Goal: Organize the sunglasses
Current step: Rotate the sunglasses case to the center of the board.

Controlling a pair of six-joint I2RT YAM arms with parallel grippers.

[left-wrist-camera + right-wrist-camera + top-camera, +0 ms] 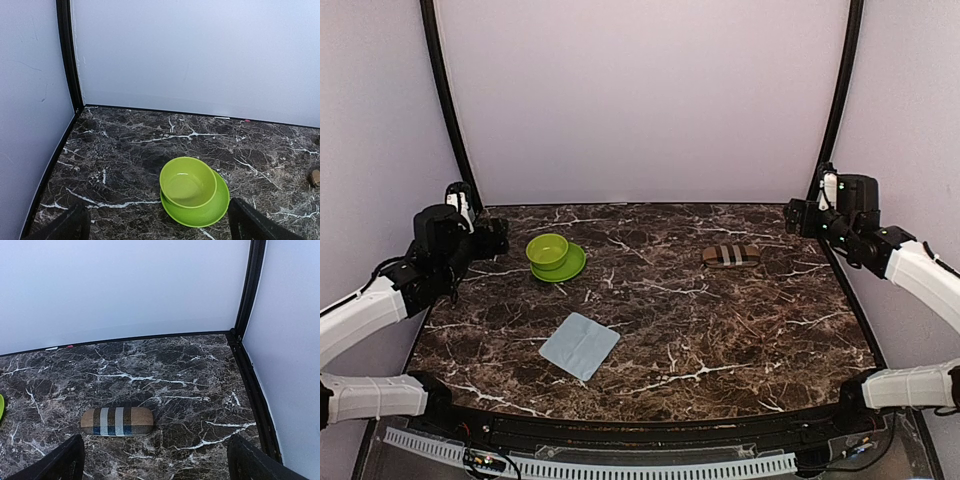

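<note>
No sunglasses show in any view. A closed case [730,255] with brown, white and blue stripes lies flat on the right half of the marble table; the right wrist view has the case [117,421] a little ahead and left of centre. My right gripper [800,216] hovers open at the back right, and in its own view the gripper [157,457] has nothing between its fingers [67,460]. A light blue cloth [580,346] lies flat near the front centre. My left gripper [492,238] hovers open at the back left, also empty [159,222].
A green bowl [548,249] sits on a green plate [570,268] at the back left, just ahead of the left gripper's fingers [247,222]. White walls with black corner posts [445,100] close in the table on three sides.
</note>
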